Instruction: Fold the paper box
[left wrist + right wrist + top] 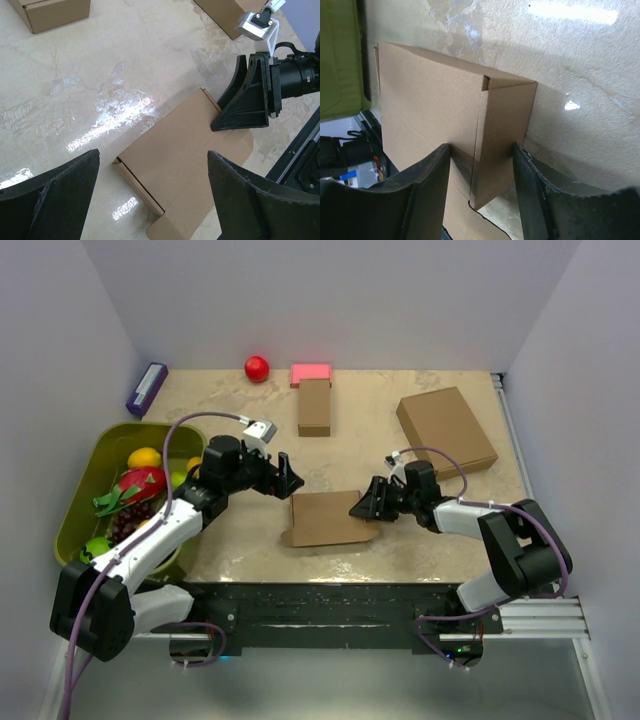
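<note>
item: paper box [322,518]. plain brown cardboard, lying flat and low on the table [380,445], centre, close to the near edge, between my two arms.

item: right gripper [362,504]. set at the box's right end, jaws half-narrowed with one finger on each side of an upright end panel. i cannot tell whether the panel is actually pinched or only bracketed.

item: left gripper [287,476]. jaws wide, holding nothing, hanging just beside the box's far left corner and not touching it.

hazards, as i judge them:
- nothing pins the box, and the tabletop looks glossy. a push from my right fingers could slide the whole piece instead of bending the panel.
- it lies near the table's front edge, so a slide that way could tip it off.
- a bite off the score line could crease the panel crooked or crush its corner.
- thin card could slip out of a loose grip and spring flat.

writing and labels: none readable. the box is unprinted on every face shown. the narrow brown box [314,407] and the larger brown box [446,429] are bare too. the purple packet [147,389] by the far left wall is too small to read.
</note>
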